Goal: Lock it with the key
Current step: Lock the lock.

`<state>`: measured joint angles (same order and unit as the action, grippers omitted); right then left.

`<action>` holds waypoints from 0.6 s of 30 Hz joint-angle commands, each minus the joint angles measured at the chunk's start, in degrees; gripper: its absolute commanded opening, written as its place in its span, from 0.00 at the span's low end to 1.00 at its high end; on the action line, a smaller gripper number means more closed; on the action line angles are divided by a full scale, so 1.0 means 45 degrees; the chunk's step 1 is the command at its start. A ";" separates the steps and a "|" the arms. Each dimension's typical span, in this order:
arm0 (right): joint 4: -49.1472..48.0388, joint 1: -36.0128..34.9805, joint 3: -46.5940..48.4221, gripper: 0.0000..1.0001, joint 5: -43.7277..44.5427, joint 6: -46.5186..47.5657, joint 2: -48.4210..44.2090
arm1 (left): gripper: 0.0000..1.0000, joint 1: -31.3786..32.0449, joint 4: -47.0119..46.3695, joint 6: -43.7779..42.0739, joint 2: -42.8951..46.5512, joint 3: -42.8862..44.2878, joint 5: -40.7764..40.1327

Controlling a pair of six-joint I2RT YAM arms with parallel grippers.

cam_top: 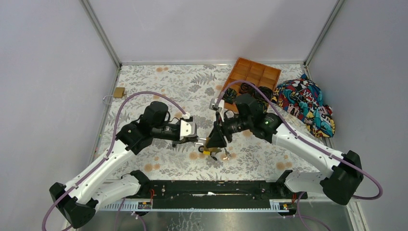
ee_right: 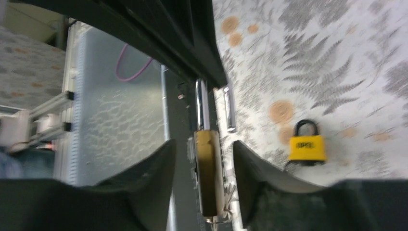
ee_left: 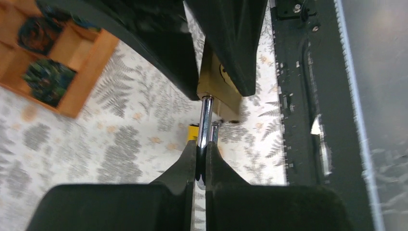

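A brass padlock point(cam_top: 212, 142) is held above the table between both arms. My left gripper point(cam_top: 198, 140) is shut on its silver shackle point(ee_left: 206, 120), fingertips pinching the bar in the left wrist view point(ee_left: 202, 147). The brass body point(ee_left: 219, 89) points away from it. My right gripper point(ee_right: 204, 144) is open, and its fingers point(ee_right: 156, 166) stand either side of the brass body point(ee_right: 208, 173) with a gap on each side. A wire key ring point(ee_right: 225, 217) hangs at the body's keyhole end. The key itself is visible in the top view.
A small yellow padlock point(ee_right: 307, 144) lies on the fern-print table just under the grippers point(cam_top: 207, 152). Another brass padlock point(cam_top: 118, 92) lies at the far left wall. A wooden compartment tray point(cam_top: 262, 72) and a colourful cloth point(cam_top: 305, 103) sit at the back right.
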<state>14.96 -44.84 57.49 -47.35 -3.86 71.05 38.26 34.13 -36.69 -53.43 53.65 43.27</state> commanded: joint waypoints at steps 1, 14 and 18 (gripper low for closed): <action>-0.1960 0.0129 0.0085 0.68 0.1017 0.0114 -0.1120 | 0.00 0.0172 -0.1381 0.3207 0.0170 0.0515 -0.0424; -0.9350 0.1233 -0.4707 1.00 0.0116 -0.2929 -0.2975 | 0.00 0.0155 -0.2754 0.5541 0.0738 0.0055 -0.0378; -1.0788 0.0705 -0.5140 0.91 0.0448 -0.3558 -0.2935 | 0.00 0.0165 -0.3120 0.5953 0.0697 0.0068 -0.0330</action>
<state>-19.70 -39.57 34.46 -44.95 -15.29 59.18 38.63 30.79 -14.09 -51.46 53.21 39.81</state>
